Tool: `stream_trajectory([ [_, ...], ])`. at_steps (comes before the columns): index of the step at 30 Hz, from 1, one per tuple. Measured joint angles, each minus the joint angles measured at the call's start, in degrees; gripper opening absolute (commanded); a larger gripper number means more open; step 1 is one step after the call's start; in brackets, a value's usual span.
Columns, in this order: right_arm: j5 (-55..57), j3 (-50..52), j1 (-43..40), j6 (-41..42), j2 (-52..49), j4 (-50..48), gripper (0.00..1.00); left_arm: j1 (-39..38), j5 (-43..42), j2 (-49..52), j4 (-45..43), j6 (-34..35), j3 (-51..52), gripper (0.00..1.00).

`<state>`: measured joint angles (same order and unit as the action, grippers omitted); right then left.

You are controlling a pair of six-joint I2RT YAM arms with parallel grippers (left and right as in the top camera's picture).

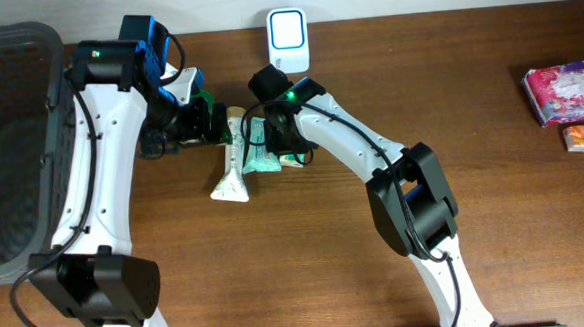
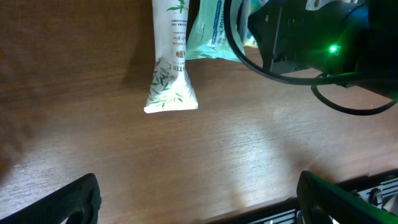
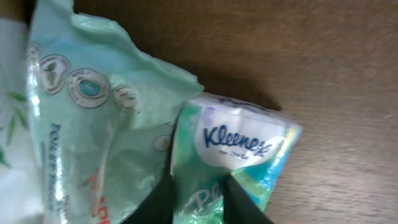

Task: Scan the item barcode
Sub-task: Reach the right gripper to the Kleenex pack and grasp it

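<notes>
Two grippers meet over a brown wooden table (image 1: 487, 53), with a dark basket (image 1: 11, 148) at its left end. The left gripper (image 2: 199, 208) hangs spread wide, holding nothing, above bare wood near the crimped end of a white tube (image 2: 171, 68). Beside the tube lies a pale green wipes pack (image 3: 93, 124), and touching that, the small Kleenex packet (image 3: 239, 149). The right gripper (image 3: 198, 196) is closing over this packet, both dark fingertips above its face. A white scanner (image 1: 287, 39) stands near the table's far edge, just beyond the cluster.
</notes>
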<state>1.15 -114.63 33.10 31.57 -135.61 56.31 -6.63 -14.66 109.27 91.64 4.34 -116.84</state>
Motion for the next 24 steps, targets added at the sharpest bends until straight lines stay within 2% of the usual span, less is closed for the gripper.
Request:
stream_trajectory([
  [4,3.50,0.00,0.00,-0.07,0.00,1.62,0.20,0.00,0.00,0.00,0.00,0.00,0.00,0.99],
  [5,4.13,0.00,0.00,-0.07,0.00,2.01,0.24,0.00,0.00,0.00,0.00,0.02,0.00,0.99],
  [12,5.97,1.07,0.00,-0.13,0.00,1.22,0.28,0.00,0.00,0.00,0.00,0.00,0.00,0.99],
  [17,6.97,2.29,0.00,0.17,0.02,-0.07,0.04,0.00,0.00,0.00,0.02,0.00,0.00,0.99],
  [24,3.78,0.33,-1.09,-0.83,0.13,3.39,0.04,0.00,0.00,0.00,0.00,0.00,0.00,0.99],
])
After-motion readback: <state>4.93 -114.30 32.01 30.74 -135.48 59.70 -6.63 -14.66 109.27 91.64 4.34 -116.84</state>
